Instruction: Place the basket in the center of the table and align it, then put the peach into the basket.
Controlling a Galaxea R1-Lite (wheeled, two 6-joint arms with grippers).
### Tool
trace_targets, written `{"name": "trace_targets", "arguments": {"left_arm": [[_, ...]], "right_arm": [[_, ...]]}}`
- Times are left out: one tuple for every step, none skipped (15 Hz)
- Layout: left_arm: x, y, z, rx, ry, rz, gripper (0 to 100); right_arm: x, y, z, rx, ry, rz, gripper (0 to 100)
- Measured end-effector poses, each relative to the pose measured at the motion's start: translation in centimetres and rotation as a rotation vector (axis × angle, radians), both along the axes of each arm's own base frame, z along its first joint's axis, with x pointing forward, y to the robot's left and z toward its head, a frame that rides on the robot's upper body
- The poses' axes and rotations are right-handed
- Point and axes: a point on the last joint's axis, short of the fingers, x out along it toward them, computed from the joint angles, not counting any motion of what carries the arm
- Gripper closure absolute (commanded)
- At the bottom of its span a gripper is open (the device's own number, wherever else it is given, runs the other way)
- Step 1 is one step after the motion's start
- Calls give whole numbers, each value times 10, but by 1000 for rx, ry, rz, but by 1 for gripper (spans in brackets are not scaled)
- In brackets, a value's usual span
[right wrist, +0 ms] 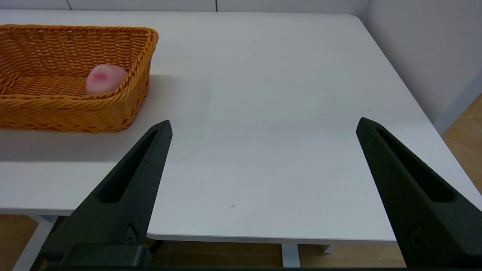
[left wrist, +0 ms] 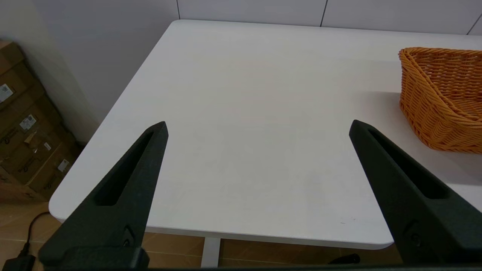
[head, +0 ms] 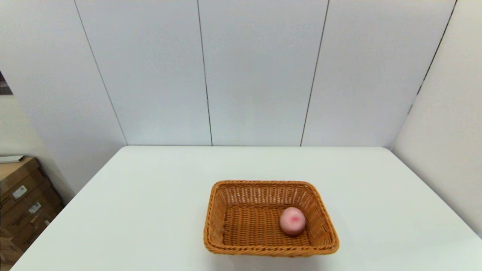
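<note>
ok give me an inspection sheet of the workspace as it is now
surface: white table, bare apart from the basket
job's things: basket near the table's middle, toward the near edge, sides square to it; peach inside, on its right side
clutter: nothing seen on the table
grippers: left gripper open, empty, held back over the near left edge; right gripper open, empty, held back over the near right edge
cables: black cable on the floor left of the table
surroundings: cardboard boxes on the left, white wall panels behind
</note>
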Motion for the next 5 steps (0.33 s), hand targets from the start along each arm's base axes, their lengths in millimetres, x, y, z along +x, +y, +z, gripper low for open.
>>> {"name": "trace_targets", "arguments": {"left_arm": [[0, 0, 0, 0, 0, 0, 0], [0, 0, 0, 0, 0, 0, 0], [0, 0, 0, 0, 0, 0, 0], [0, 0, 0, 0, 0, 0, 0], [0, 0, 0, -1, 0, -1, 0]], "right_arm": [[0, 0, 0, 0, 0, 0, 0], [0, 0, 0, 0, 0, 0, 0], [0, 0, 0, 2, 0, -2, 0], [0, 0, 0, 3, 0, -2, 0], [0, 0, 0, 4, 0, -2, 0]]}}
